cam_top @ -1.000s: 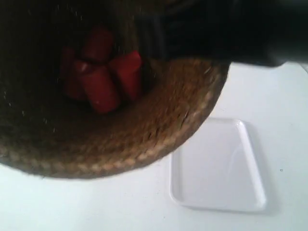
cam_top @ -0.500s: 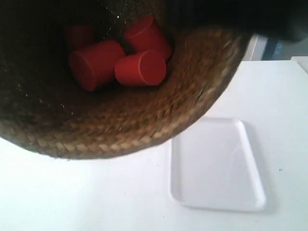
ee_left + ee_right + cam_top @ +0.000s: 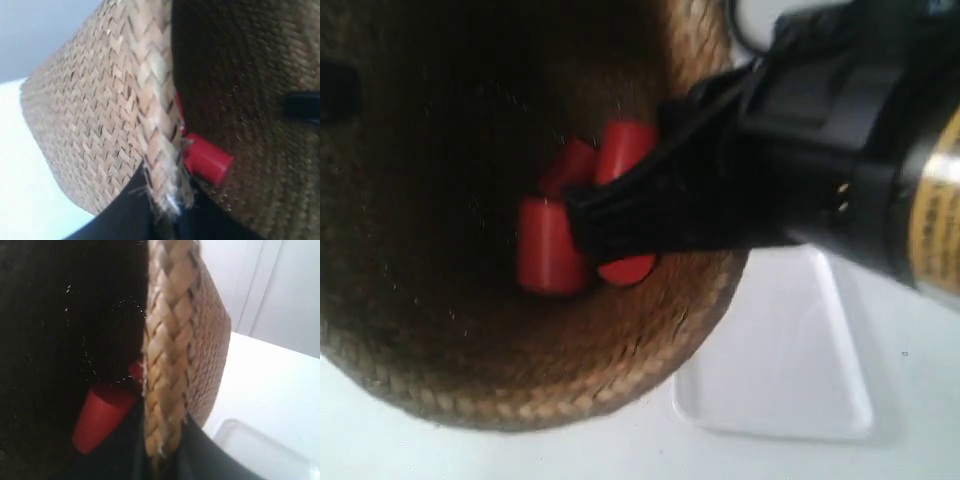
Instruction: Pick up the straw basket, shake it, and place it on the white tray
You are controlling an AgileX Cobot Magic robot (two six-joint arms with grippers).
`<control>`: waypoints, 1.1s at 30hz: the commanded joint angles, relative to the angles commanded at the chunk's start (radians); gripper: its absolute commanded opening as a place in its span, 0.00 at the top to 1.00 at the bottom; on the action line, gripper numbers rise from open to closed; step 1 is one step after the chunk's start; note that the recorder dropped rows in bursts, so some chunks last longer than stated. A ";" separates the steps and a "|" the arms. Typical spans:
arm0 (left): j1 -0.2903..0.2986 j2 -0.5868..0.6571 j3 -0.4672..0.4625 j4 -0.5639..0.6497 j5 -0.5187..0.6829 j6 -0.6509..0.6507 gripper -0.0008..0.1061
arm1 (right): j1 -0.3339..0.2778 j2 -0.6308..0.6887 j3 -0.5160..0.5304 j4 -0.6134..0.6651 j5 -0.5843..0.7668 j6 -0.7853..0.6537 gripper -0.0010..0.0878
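Basket (image 3: 550, 405) is aloft, well clear of the surface (image 3: 520, 455), mouth tipped toward the exterior view, red cups (image 3: 550, 245) loose at the bottom. Left gripper (image 3: 165, 220) is clamped on the braided rim, and right gripper (image 3: 160, 455) is clamped on the rim at the far side. Tray (image 3: 790, 370) lies flat on the surface, below and beside the basket, bare. Judged step: the shake, set-down not yet done. To do it well: firm pinch on both sides, both arms moving as one so the rim does not twist, short strokes with the mouth brought level so the cups stay in. Then carry across, square the base to the tray and lower straight. Hard to read: the basket base is out of sight in the exterior view. The tray's far left corner sits behind the rim. The arm at the exterior view's right covers part of the cups, so the count is uncertain, three or so. Finger ends are cut off at the wrist frames' edges. The interior is very dark and the weave blurred.
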 joint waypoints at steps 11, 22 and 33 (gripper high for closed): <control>0.000 0.000 -0.013 0.002 0.125 0.002 0.99 | -0.001 -0.077 -0.013 0.065 0.107 -0.066 0.99; 0.000 0.000 -0.013 0.006 0.004 -0.102 0.99 | -0.001 -0.077 -0.013 0.129 0.085 -0.091 0.99; 0.000 0.022 -0.013 0.059 -0.115 -0.096 0.99 | -0.016 -0.003 -0.013 -0.017 0.033 -0.079 0.99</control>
